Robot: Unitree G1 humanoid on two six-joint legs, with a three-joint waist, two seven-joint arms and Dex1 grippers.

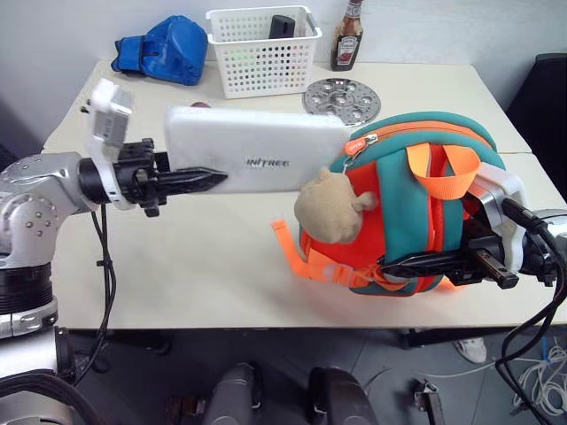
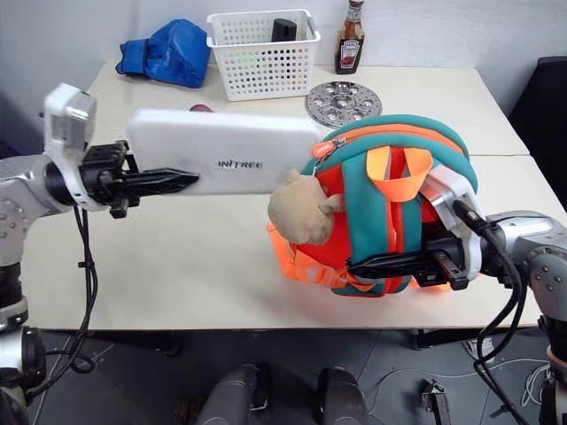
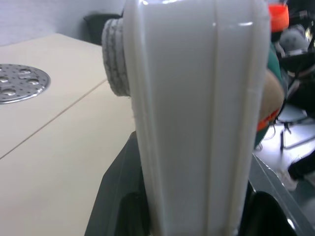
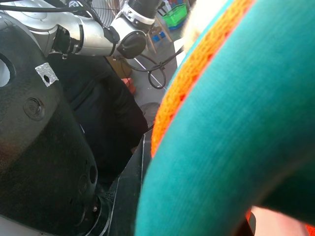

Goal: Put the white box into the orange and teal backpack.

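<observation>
The white box (image 1: pixel 257 159) hangs level above the table, with dark lettering on its face. My left gripper (image 1: pixel 217 180) is shut on its left end, and the box's edge rises between the fingers in the left wrist view (image 3: pixel 197 118). The box's right end meets the zipper edge of the orange and teal backpack (image 1: pixel 403 204), which stands upright at the table's front right. I cannot tell whether that end is inside. A tan plush toy (image 1: pixel 328 208) hangs on the backpack's left side. My right gripper (image 1: pixel 390 263) is shut low on the backpack, at a teal strap (image 4: pixel 236 137).
At the back of the table (image 1: pixel 177 257) stand a white perforated basket (image 1: pixel 263 49), a sauce bottle (image 1: pixel 347 35) and a blue fabric bundle (image 1: pixel 166 49). A round metal perforated disc (image 1: pixel 342 97) lies behind the backpack. A black chair (image 1: pixel 545 106) stands at the far right.
</observation>
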